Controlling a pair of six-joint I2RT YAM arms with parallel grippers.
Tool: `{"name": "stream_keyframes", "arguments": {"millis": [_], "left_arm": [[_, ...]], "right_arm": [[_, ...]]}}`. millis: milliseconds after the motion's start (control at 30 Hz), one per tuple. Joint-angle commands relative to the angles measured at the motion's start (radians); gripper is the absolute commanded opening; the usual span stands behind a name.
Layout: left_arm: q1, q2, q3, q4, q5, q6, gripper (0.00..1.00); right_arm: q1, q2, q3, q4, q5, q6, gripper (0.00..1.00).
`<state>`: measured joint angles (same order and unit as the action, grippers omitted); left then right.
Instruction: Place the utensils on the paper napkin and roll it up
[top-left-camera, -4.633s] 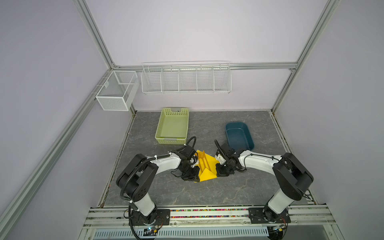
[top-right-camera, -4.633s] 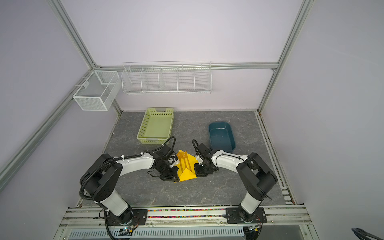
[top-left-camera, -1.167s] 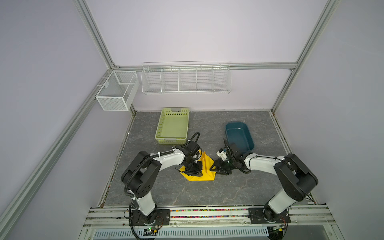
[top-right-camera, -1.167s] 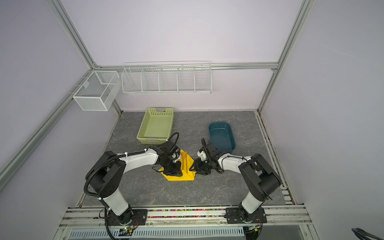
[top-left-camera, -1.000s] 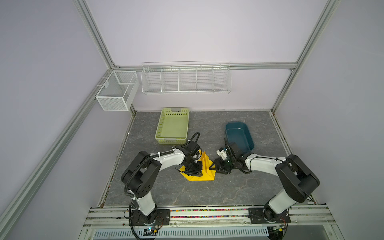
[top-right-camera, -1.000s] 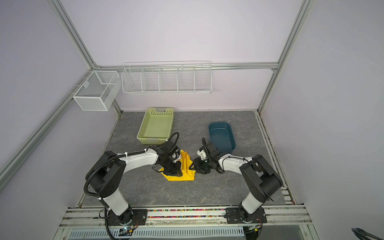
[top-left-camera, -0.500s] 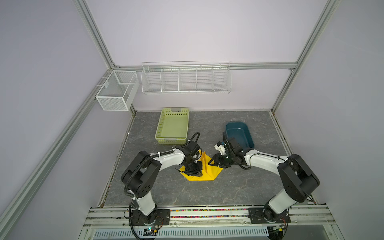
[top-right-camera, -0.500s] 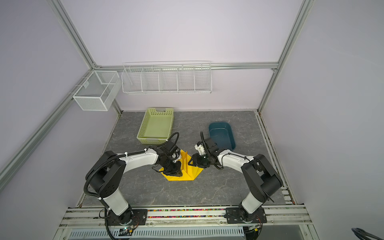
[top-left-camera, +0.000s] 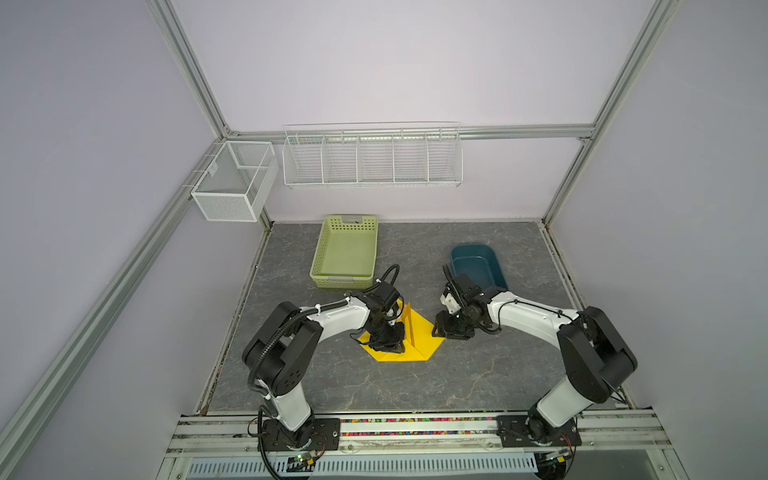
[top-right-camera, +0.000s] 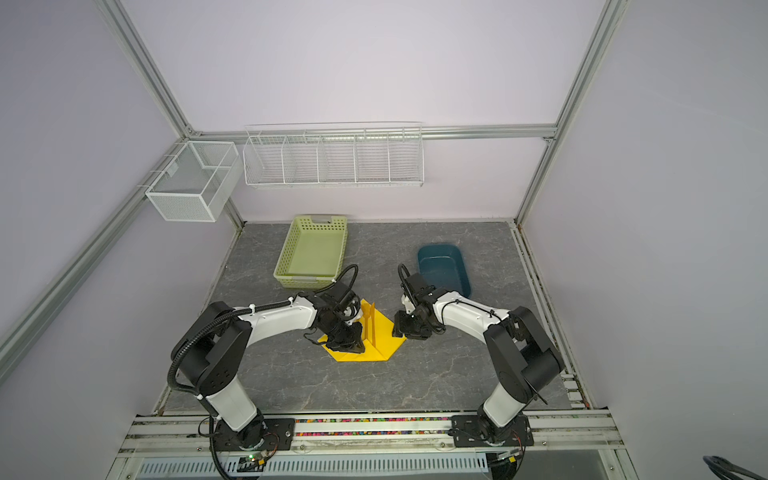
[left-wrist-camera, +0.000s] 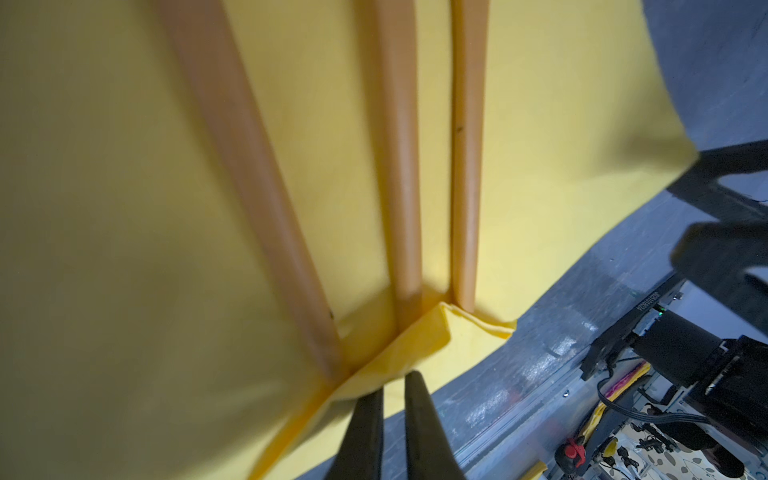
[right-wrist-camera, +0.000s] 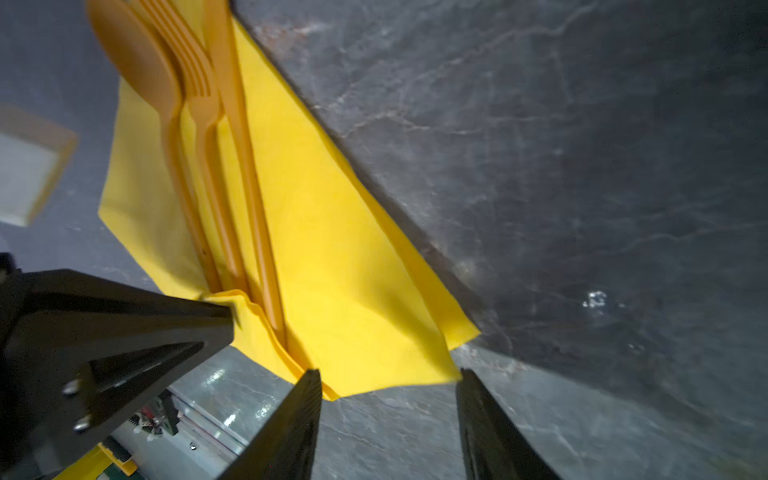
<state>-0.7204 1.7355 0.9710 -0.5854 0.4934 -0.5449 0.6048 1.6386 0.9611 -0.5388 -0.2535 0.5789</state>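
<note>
The yellow paper napkin (top-left-camera: 419, 343) (top-right-camera: 384, 340) lies on the grey table between both arms, its near corner folded up over the handle ends. The orange utensils (top-left-camera: 409, 322) (right-wrist-camera: 208, 124), a spoon, a fork and a third slim piece, lie side by side on it; the left wrist view shows their handles (left-wrist-camera: 399, 166). My left gripper (top-left-camera: 390, 345) (left-wrist-camera: 392, 382) is shut on the folded-over napkin corner (left-wrist-camera: 415, 336). My right gripper (top-left-camera: 440, 330) (right-wrist-camera: 388, 374) stands open at the napkin's right corner (right-wrist-camera: 415, 365), which lies flat between its fingertips, not pinched.
A green basket (top-left-camera: 345, 253) stands behind the left arm and a dark blue tub (top-left-camera: 478, 266) behind the right arm. A white wire rack (top-left-camera: 372, 156) and a mesh box (top-left-camera: 235, 185) hang on the walls.
The napkin's right side, held up earlier, now lies flat on the table. My right gripper has let it go and opened a little wider. The left gripper has kept its hold.
</note>
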Motion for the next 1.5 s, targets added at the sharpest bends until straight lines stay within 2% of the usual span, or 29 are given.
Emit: {"name": "stream_keyframes", "arguments": {"millis": [0, 233, 733, 1000, 1467], "left_arm": [[-0.002, 0.004, -0.004, -0.016, -0.017, 0.000, 0.13], [-0.002, 0.005, -0.007, -0.016, -0.018, 0.002, 0.13], [-0.001, -0.002, -0.011, -0.016, -0.019, 0.000, 0.13], [-0.002, -0.001, -0.011, -0.017, -0.021, 0.000, 0.13], [-0.002, 0.003, -0.010, -0.021, -0.022, 0.002, 0.13]], "right_arm": [[0.012, 0.032, -0.007, -0.062, 0.072, 0.005, 0.56], [0.029, 0.098, -0.028, 0.038, 0.020, 0.025, 0.57], [0.033, 0.152, -0.181, 0.643, -0.385, 0.240, 0.56], [0.044, 0.052, -0.267, 0.583, -0.417, 0.258, 0.56], [0.040, 0.001, -0.348, 0.692, -0.460, 0.361, 0.55]]}}
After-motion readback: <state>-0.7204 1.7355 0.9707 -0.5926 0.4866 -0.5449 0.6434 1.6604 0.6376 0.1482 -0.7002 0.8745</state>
